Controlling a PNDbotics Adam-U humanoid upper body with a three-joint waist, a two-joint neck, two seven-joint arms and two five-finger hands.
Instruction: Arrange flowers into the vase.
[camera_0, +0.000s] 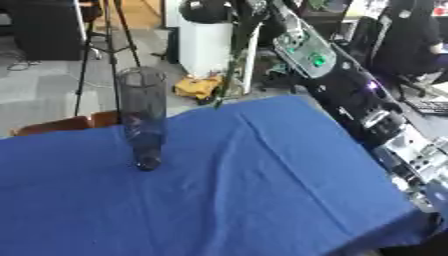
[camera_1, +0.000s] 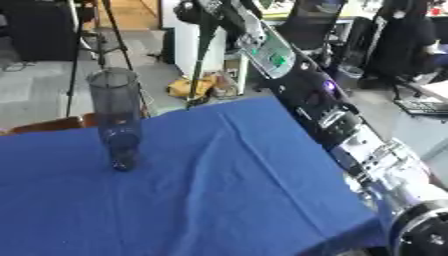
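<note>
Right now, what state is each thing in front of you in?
Tall clear glass vase: upright on the cloth, no flowers inside.
Long green flower stem: held in the air, lower tip beyond the table's far edge, outside the vase.
Right hand: raised, fingers curled round the stem.
Blue tablecloth: spread flat, lightly creased.

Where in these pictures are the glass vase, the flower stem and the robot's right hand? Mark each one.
glass vase (camera_0: 143, 117), left eye view, on the middle of its clear wall.
flower stem (camera_1: 200, 65), right eye view, on the green stalk hanging below the hand.
right hand (camera_1: 199, 11), right eye view, on the dark hand gripping the stem's top.
</note>
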